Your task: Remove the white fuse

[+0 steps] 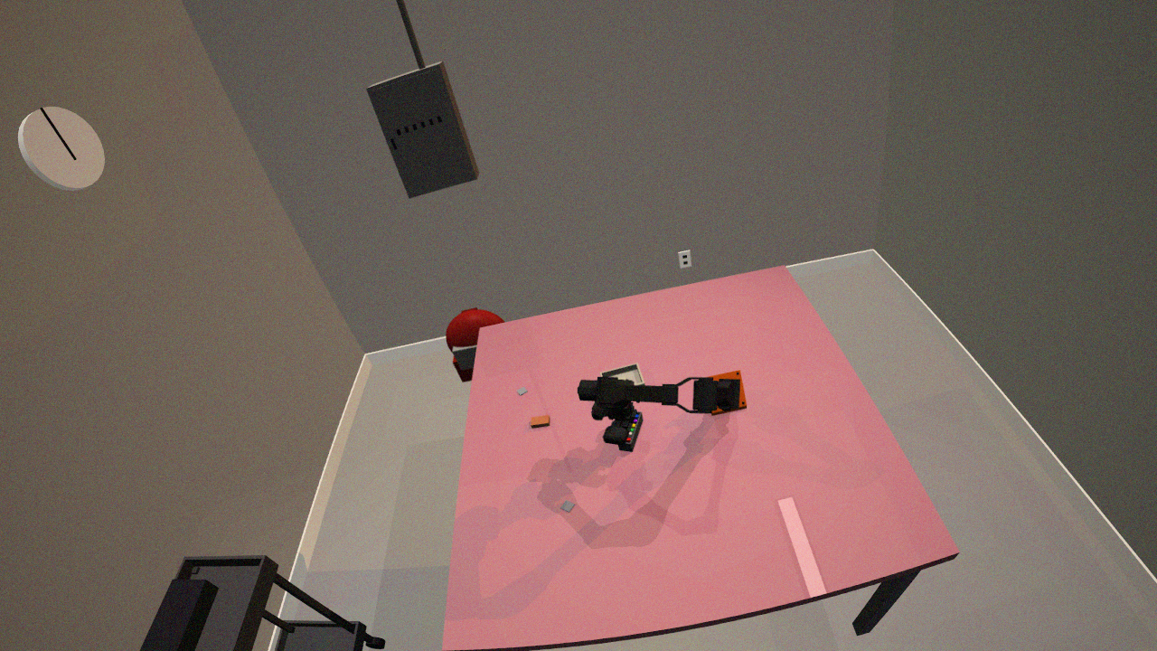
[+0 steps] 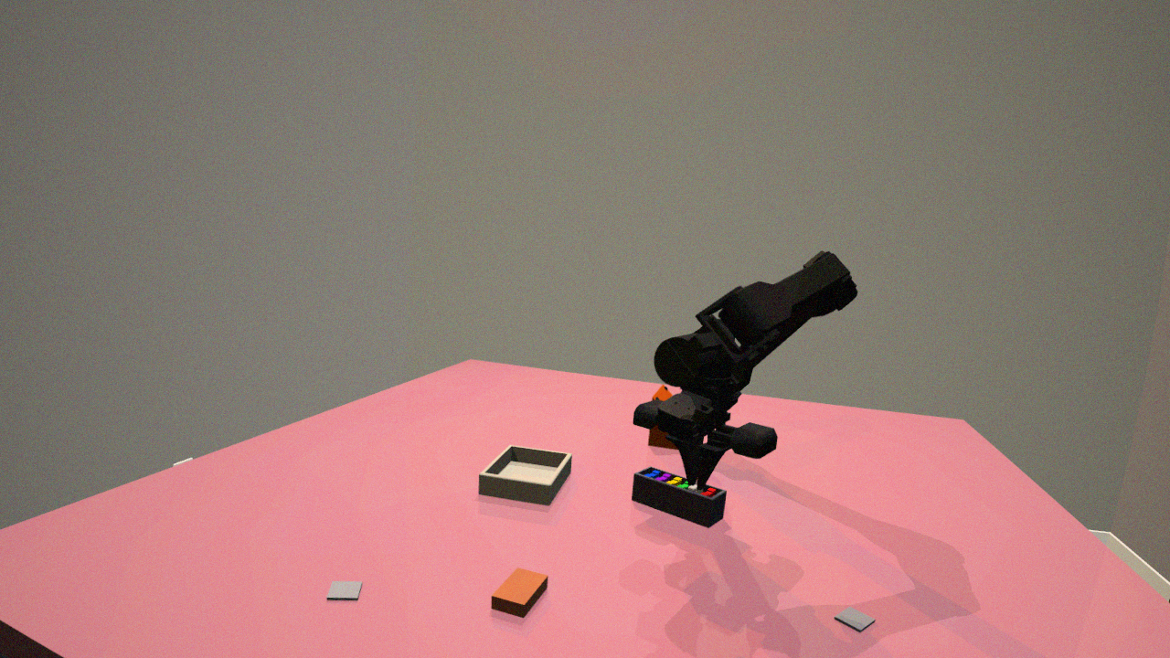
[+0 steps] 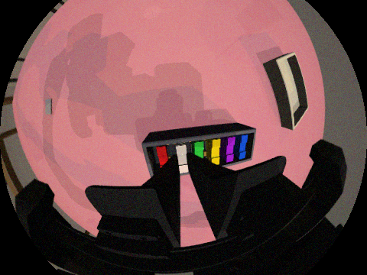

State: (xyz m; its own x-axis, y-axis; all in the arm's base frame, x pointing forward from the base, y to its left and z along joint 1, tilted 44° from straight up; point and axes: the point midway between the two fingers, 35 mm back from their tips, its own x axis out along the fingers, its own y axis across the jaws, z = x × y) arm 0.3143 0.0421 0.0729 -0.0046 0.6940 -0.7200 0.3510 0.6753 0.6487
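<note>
The black fuse block point(image 2: 677, 501) point(image 3: 199, 133) point(image 1: 632, 440) stands on the pink table and holds a row of coloured fuses. The white fuse point(image 3: 182, 156) point(image 2: 694, 486) sits in its slot, second from the red end. My gripper point(image 3: 182, 157) point(image 2: 694, 482) points straight down over the block and is shut on the white fuse's top. The red fuse point(image 3: 161, 155) and the green fuse point(image 3: 199, 148) stand close on either side of the fingers. The grey tray point(image 2: 524, 474) point(image 3: 287, 88) point(image 1: 625, 373) stands apart from the block, open and empty.
An orange block point(image 2: 519, 590) point(image 1: 540, 420) and two small grey tiles, one point(image 2: 344, 589) and the other point(image 2: 854, 619), lie on the table. The arm's orange base point(image 1: 732, 390) stands behind the fuse block.
</note>
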